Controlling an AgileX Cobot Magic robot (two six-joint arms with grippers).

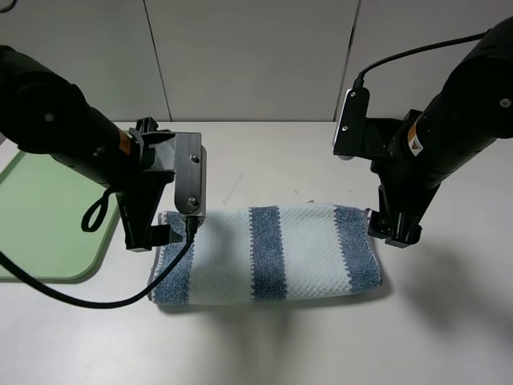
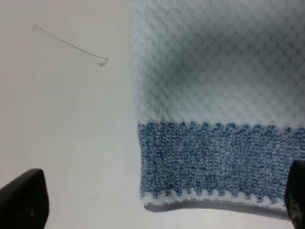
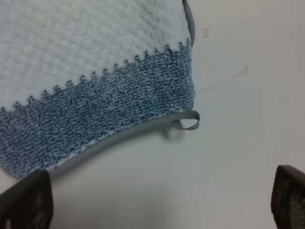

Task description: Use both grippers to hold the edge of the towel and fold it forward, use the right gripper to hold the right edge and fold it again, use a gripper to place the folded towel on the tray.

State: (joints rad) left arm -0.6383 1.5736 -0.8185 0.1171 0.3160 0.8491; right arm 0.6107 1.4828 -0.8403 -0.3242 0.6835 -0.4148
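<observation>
The folded striped towel (image 1: pixel 268 255) lies on the table (image 1: pixel 264 345), long axis 9-to-3 o'clock, with the right gripper (image 1: pixel 391 233), jaws spread and empty, at its 3 o'clock edge and the left gripper (image 1: pixel 156 238), likewise spread, at 9.

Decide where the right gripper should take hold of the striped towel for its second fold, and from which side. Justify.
Probably grip the blue band at the right end of the towel, by its grey-hemmed edge, coming from the right and above. That edge lies flat and free on the table, and the open right gripper hangs beside it.
</observation>
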